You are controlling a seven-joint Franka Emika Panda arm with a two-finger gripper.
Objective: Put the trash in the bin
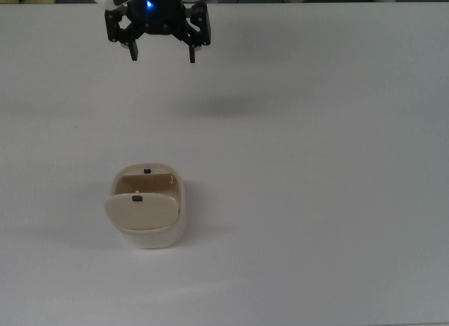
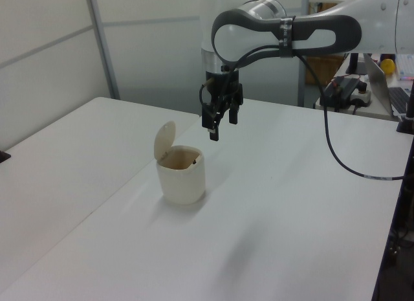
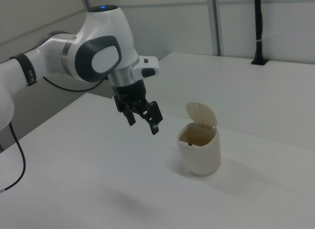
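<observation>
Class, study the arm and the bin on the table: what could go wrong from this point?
1. The bin stands with its flap lid up, so any low sweep of the gripper past it might clip the lid or tip the light container.
2. The gripper hangs open and empty, and no trash shows on the table; whether it went into the bin cannot be confirmed.
3. The black cable trails behind the arm and might snag.

White glossy arm (image 2: 362, 26) shells, dark grey joint bands, black cable (image 2: 336, 152) trailing off wrist. Black two-finger gripper (image 1: 163, 54), blue LED (image 1: 149, 5) lit on its body.
</observation>
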